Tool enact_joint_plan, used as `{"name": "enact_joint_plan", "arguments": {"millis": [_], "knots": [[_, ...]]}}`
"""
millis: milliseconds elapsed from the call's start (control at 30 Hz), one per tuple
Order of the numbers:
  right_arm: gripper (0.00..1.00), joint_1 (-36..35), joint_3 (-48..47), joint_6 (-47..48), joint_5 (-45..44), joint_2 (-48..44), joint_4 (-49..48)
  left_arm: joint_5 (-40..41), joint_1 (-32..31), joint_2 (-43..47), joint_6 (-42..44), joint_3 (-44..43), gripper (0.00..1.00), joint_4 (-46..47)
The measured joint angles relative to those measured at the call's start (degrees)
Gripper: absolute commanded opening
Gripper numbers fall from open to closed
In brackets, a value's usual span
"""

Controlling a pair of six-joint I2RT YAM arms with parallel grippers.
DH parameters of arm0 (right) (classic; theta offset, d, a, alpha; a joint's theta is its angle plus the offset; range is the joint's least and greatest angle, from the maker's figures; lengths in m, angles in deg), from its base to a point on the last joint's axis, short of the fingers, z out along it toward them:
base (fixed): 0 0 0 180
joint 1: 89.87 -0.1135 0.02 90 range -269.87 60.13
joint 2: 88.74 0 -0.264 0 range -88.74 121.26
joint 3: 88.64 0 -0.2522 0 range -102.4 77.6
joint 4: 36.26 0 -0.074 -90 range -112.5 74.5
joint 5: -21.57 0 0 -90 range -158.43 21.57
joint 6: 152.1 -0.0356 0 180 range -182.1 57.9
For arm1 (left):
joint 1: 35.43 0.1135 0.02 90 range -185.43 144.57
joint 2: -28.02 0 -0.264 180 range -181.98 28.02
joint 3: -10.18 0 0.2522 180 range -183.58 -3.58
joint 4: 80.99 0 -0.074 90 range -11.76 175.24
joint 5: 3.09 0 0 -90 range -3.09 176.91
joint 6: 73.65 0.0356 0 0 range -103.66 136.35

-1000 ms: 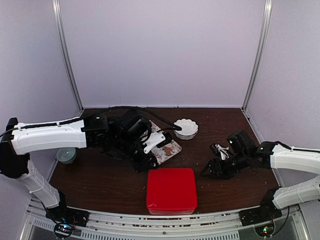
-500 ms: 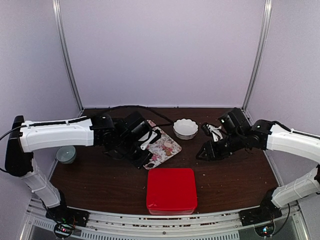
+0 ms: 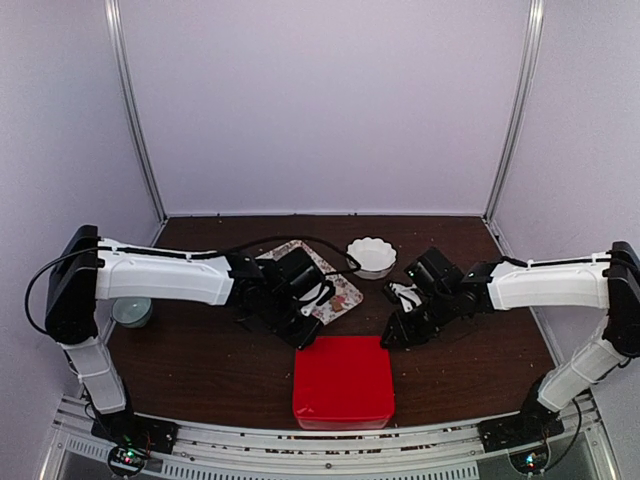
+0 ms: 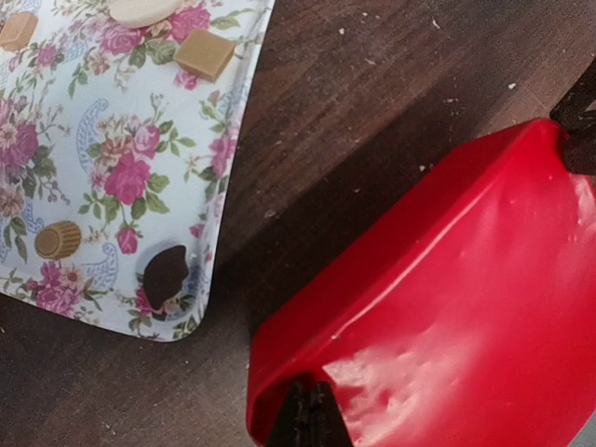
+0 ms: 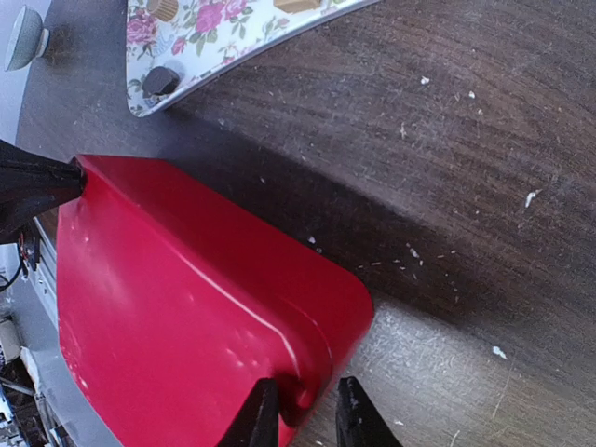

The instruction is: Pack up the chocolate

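The chocolate lies as small pieces on the flowered tray [image 4: 112,177]: a tan square [image 4: 205,54], a tan round one [image 4: 58,239] and a dark one [image 4: 166,277]. A closed red box [image 3: 343,380] sits in front of the tray [image 3: 335,290]. My left gripper [image 4: 307,416] is shut, and its tip touches the box's far left corner [image 3: 305,335]. My right gripper [image 5: 307,419] is open a little. Its fingers [image 5: 264,414] straddle the box's far right corner [image 3: 390,338], one over the lid and one outside the rim.
A white scalloped bowl [image 3: 371,257] stands behind the tray. A small grey-green dish [image 3: 132,311] sits at the left edge. White crumbs are scattered over the dark wooden table [image 5: 466,186].
Both arms have come in to the red box. My right gripper moved left and nearer, from beside the bowl to the far right corner. My left gripper moved to the far left corner.
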Motion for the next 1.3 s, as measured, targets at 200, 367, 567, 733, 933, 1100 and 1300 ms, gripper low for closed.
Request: {"name": "enact_joint_plan", "arguments": {"millis": [200, 367, 567, 733, 933, 1100, 1300], "knots": [[0.27, 0.07, 0.68, 0.07, 0.72, -0.02, -1.97, -0.39, 0.15, 1.22, 0.50, 1.31, 0.17, 0.68], [0.52, 1.46, 0.83, 0.09, 1.01, -1.84, 0.39, 0.26, -1.01, 8.98, 3.74, 6.51, 0.38, 0.04], [0.68, 2.93, -2.84, 2.05, 2.23, -2.64, 2.91, 2.58, -11.56, 21.31, 6.80, 12.48, 0.63, 0.98], [0.74, 2.93, -7.65, 4.26, 5.46, 0.79, 2.67, 5.16, -20.65, 21.97, 7.15, 16.02, 0.78, 0.90], [0.71, 2.93, -9.97, 6.73, 9.44, 6.86, 2.14, 11.30, -25.27, 16.33, 6.64, 15.78, 0.80, 1.05], [0.62, 2.93, -10.10, 8.52, 12.57, 10.25, 1.68, 17.35, -26.18, 10.23, 4.50, 13.64, 0.86, 0.20], [0.56, 3.39, -8.76, 9.97, 13.03, 10.40, 0.96, 21.16, -25.73, 8.68, 1.05, 12.24, 0.87, -2.38]]}}
